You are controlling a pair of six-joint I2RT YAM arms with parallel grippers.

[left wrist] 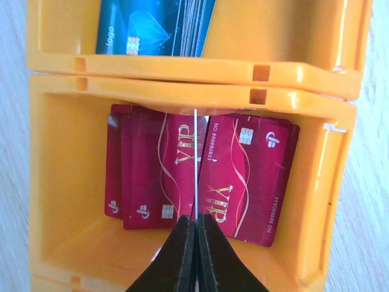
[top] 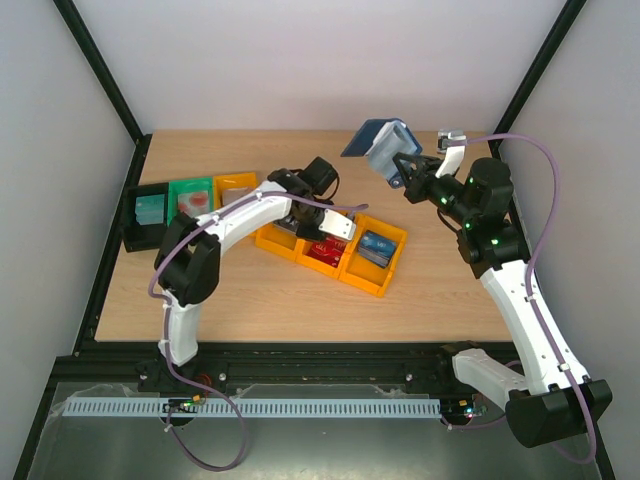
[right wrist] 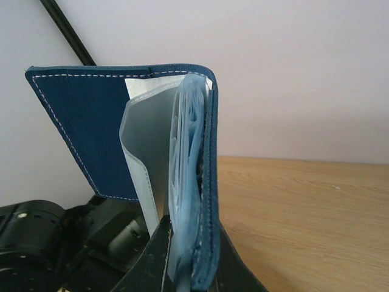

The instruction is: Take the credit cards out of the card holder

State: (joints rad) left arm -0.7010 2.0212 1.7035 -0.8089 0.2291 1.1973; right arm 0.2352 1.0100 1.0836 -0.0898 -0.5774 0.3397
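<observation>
- We saw the card holder (top: 380, 143) off the bench (top: 300, 310), held in the air at about 1 o'clock of the top view, above the far right part of the wood.
- The right jaws were closed on the card holder (right wrist: 91, 128) from below, a dark finger on each side of its lower edge.
- The holder stood open: its navy cover swung out toward 9 o'clock in the right wrist view, and the pale blue-grey sleeves fanned beside the other cover. We could not tell whether any cards sat in the sleeves.
- The left jaws were shut on a held card (left wrist: 196, 164), which showed in the left wrist view only as a thin pale line, edge-on; its colour we could not tell.
- That card hung over the middle compartment of the orange tray (left wrist: 182, 91), with the red cards (left wrist: 243, 176) lying flat below it in an overlapping pile.
- In the next compartment, toward 12 o'clock of that view, lay a stack of blue cards (left wrist: 152, 24).
- From above, the orange tray (top: 385, 280) lay near the middle of the bench, slanting from 10 o'clock to 4 o'clock, with red cards (top: 322, 255) in its middle part and the stack of blue cards (top: 375, 247) in its 4 o'clock part.
- A black bin (top: 148, 210), a green bin (top: 192, 195) and an orange bin (top: 237, 187) stood in a row at about 10 o'clock, touching one another.
</observation>
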